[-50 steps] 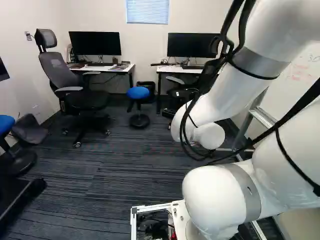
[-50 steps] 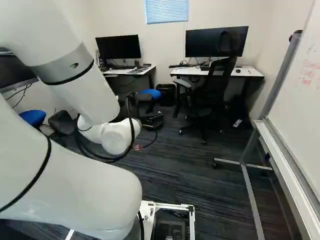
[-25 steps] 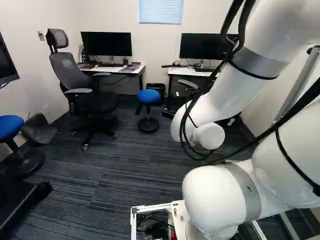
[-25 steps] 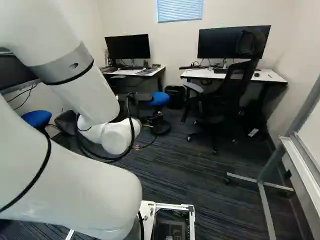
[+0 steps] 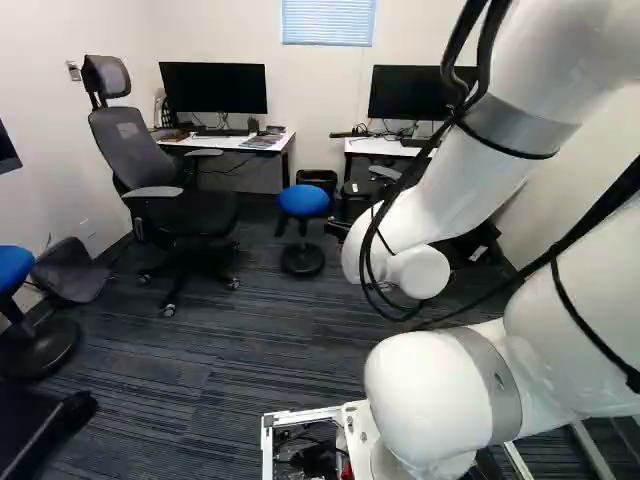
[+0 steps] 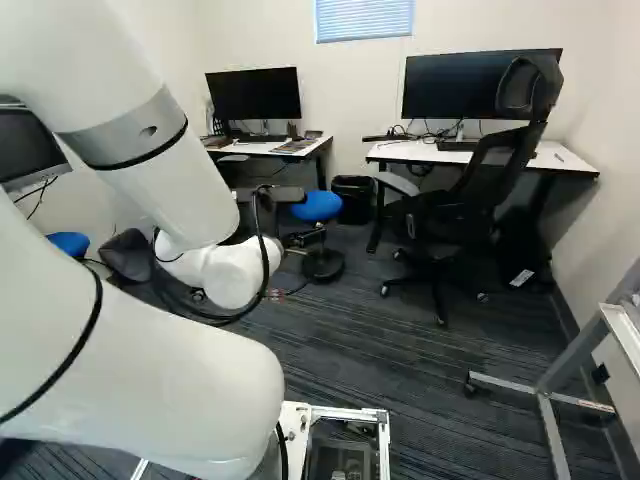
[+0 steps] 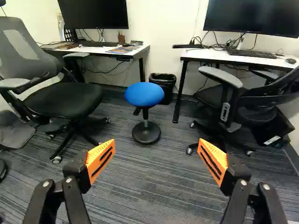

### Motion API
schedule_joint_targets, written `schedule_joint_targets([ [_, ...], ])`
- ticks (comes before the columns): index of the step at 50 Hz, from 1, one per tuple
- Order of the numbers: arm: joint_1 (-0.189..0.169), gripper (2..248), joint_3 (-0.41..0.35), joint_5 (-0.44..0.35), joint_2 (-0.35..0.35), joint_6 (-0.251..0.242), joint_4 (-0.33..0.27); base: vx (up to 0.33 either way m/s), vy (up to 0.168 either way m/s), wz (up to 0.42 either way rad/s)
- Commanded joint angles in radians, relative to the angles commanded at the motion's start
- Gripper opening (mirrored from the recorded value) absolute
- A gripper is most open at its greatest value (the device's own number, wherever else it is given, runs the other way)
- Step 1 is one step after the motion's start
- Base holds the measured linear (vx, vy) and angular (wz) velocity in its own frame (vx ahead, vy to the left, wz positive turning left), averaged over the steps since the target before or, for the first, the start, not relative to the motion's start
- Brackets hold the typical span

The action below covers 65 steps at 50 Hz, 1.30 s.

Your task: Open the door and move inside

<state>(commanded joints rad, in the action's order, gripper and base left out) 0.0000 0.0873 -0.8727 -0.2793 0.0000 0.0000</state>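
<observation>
The gripper [image 6: 300, 239] hung open, a blue stool [image 7: 144, 94] far ahead, a gray chair [image 7: 25, 51] left, a black chair [image 7: 261, 98] right.

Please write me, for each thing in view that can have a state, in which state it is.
Jaws: open, nothing between them
Far monitors: both dark
Bin: open at top
Window blind: lowered
Middle blue stool: upright
Grey-backed office chair: unoccupied
Black-backed office chair: unoccupied
Door: not visible
</observation>
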Motion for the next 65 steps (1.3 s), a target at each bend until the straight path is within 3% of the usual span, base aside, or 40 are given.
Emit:
schedule_joint_targets([
  [21, 0.0, 247, 0.0, 0.0, 0.0, 0.0, 0.0, 0.163, 0.059, -0.023],
  [65, 0.0, 247, 0.0, 0.0, 0.0, 0.0, 0.0, -0.003, -0.001, 0.001],
])
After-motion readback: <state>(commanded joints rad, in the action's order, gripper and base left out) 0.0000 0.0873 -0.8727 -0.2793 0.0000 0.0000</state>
